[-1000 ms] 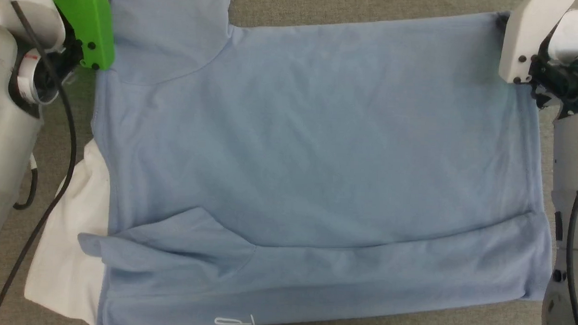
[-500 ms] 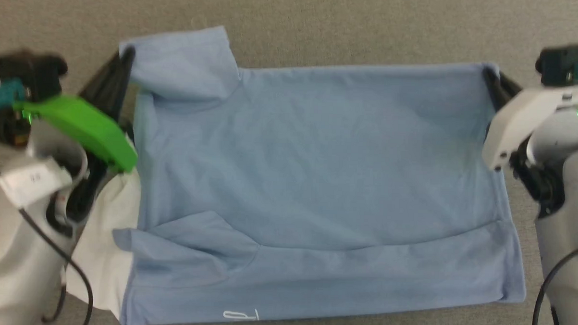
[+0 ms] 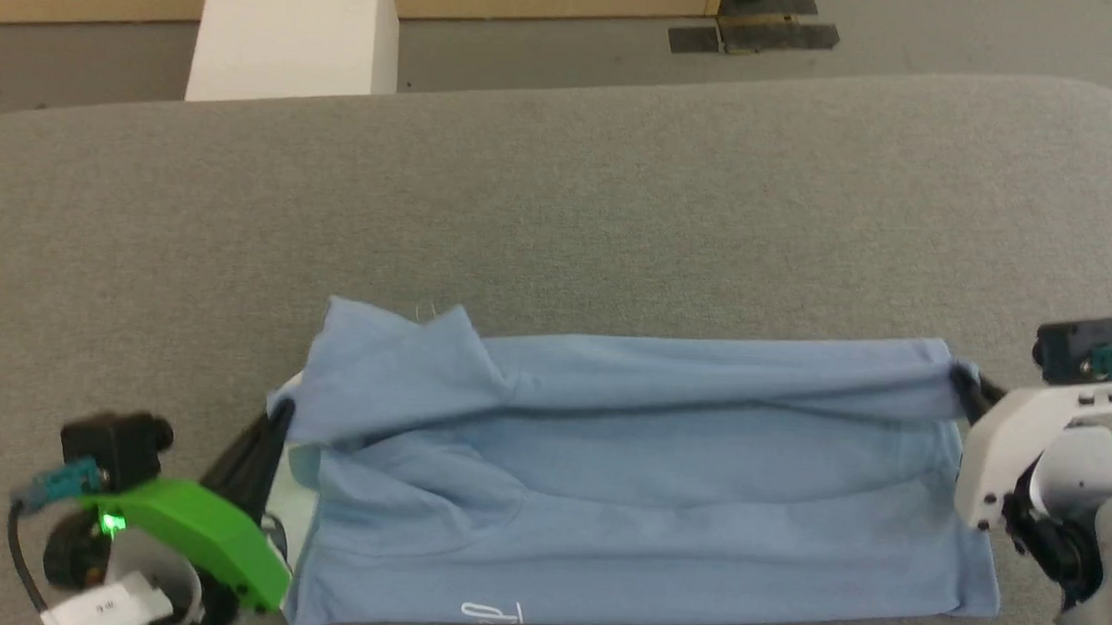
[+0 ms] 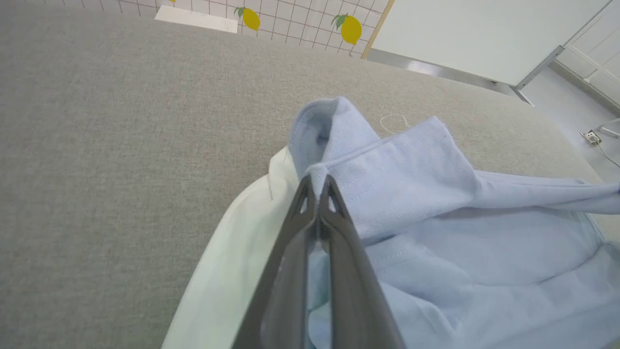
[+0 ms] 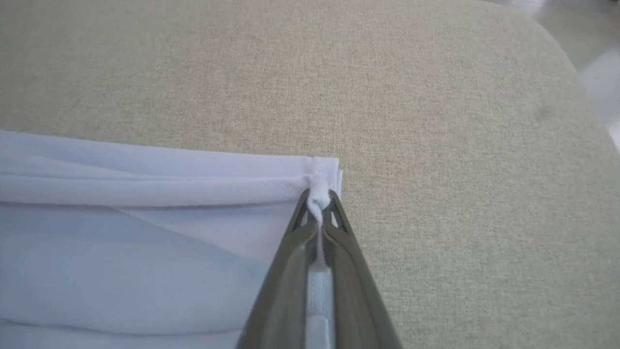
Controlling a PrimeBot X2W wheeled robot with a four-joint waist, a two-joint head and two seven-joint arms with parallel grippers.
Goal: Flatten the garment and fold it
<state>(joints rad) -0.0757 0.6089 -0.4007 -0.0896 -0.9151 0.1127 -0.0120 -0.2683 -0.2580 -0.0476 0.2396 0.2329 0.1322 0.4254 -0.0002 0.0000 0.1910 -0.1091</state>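
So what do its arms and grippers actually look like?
Each gripper is two long, dark grey tapering fingers: left gripper, right gripper. The left wrist wears a bright green cover, the right a white cover. Each carries a small black camera box with a teal plug; green lights glow.

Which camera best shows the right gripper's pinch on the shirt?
The right wrist view: the right gripper sits close up, shut on a bunched corner of the garment. The head view shows that pinch small and far right. The left wrist view shows the left gripper pinching the opposite end.
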